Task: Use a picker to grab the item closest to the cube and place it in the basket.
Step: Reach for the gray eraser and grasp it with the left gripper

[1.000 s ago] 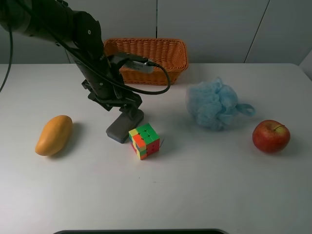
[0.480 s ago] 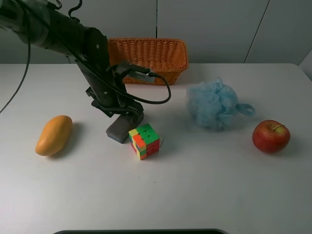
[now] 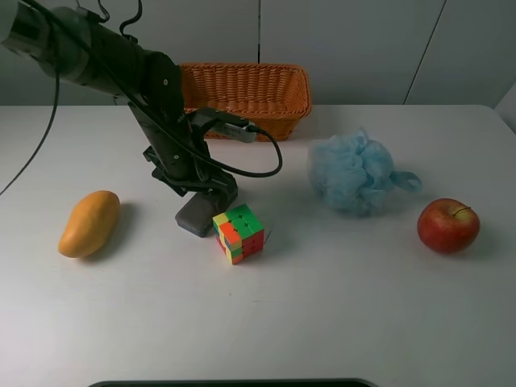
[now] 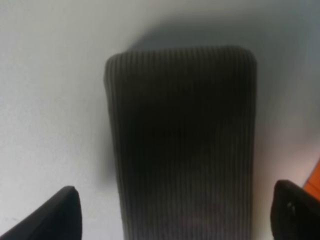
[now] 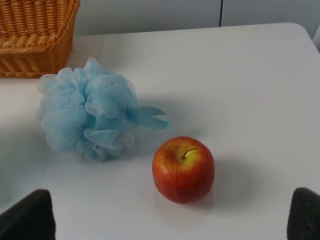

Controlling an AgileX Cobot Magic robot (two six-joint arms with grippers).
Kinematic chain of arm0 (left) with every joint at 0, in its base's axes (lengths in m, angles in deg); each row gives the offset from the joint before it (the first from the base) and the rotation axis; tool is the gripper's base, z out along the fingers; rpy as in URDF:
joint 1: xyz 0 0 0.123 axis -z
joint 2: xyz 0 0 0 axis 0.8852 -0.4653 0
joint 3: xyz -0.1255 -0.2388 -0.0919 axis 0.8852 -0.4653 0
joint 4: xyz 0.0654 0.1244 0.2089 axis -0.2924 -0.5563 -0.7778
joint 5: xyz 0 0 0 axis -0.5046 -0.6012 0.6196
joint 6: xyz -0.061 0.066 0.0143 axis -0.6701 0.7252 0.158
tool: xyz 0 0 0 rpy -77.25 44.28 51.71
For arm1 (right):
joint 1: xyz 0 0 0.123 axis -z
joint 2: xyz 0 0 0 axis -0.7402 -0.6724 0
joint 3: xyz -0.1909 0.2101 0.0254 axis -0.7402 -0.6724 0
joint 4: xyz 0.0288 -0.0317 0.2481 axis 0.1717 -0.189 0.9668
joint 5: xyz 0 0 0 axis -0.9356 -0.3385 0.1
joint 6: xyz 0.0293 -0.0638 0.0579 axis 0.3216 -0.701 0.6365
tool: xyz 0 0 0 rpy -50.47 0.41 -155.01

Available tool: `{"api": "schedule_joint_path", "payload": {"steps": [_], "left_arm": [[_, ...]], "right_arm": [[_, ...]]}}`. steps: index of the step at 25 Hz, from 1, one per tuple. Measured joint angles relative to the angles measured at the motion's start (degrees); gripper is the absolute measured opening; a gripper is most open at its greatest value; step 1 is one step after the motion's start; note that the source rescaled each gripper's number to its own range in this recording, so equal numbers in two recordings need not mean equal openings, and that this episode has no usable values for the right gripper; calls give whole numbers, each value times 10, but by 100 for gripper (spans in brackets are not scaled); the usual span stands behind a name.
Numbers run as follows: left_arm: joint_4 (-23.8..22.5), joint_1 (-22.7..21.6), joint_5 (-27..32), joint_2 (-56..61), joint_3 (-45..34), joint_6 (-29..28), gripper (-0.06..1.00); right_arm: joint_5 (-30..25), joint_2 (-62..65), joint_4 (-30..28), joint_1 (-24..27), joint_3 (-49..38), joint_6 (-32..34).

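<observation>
The item, a dark gray oblong block (image 3: pixel 192 218), lies on the white table just to the left of the multicoloured cube (image 3: pixel 239 233). The picker, my black left gripper (image 3: pixel 211 192) with trailing cables, is low over the block's far end. In the left wrist view the block (image 4: pixel 182 140) fills the middle and my left gripper (image 4: pixel 175 215) is open, with one fingertip (image 4: pixel 55 215) on each side of the block and apart from it. The orange-brown wicker basket (image 3: pixel 242 97) stands at the back. My right gripper (image 5: pixel 165 220) is open and empty.
An orange mango (image 3: pixel 89 223) lies at the left. A blue mesh bath sponge (image 3: pixel 355 173) and a red apple (image 3: pixel 448 226) lie at the right; both also show in the right wrist view, the sponge (image 5: pixel 90 115) and the apple (image 5: pixel 183 170).
My left arm has swung slightly and settled lower over the gray block. The block, cube and other things have not moved.
</observation>
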Motion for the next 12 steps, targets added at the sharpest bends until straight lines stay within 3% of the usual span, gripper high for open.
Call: {"api": "schedule_joint_path", "payload": {"steps": [12], "left_arm": [[0,0,-1,-13,2,1,100]], "right_arm": [[0,0,0,0,0,0]]}}
